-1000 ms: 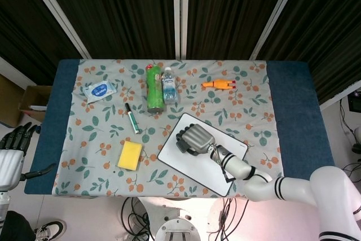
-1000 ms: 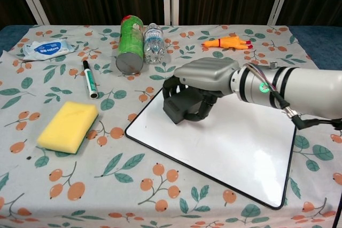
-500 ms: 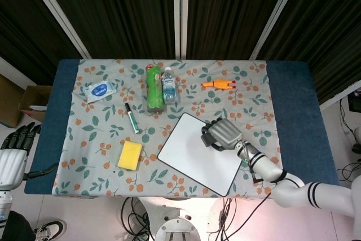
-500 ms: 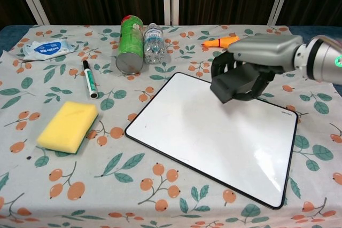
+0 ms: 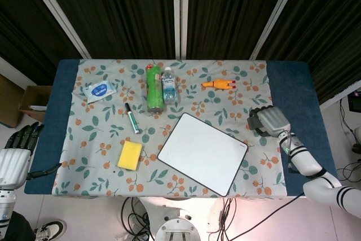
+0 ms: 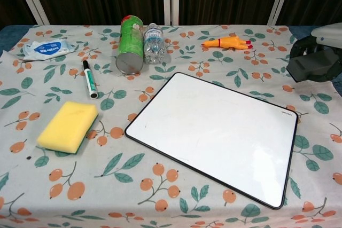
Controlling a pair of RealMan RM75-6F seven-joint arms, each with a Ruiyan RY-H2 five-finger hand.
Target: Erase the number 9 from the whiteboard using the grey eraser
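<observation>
The whiteboard (image 5: 202, 153) (image 6: 216, 131) lies at the table's front centre, its white face blank with no number showing. My right hand (image 5: 267, 121) (image 6: 327, 53) hovers past the board's right edge, over the flowered cloth, gripping the grey eraser (image 6: 314, 67) (image 5: 255, 124), whose dark block shows under the curled fingers. My left hand (image 5: 17, 150) hangs off the table's left side, holding nothing, fingers loosely apart; the chest view does not show it.
A yellow sponge (image 6: 68, 126) lies front left, a black-capped marker (image 6: 90, 79) behind it. A green can (image 6: 129, 45) and a water bottle (image 6: 154, 42) lie at the back centre, a rubber chicken (image 6: 230, 42) back right, a wipes pack (image 6: 46, 49) back left.
My right hand carried the eraser from the board's upper left corner across the board and off its right edge. The left hand stayed put.
</observation>
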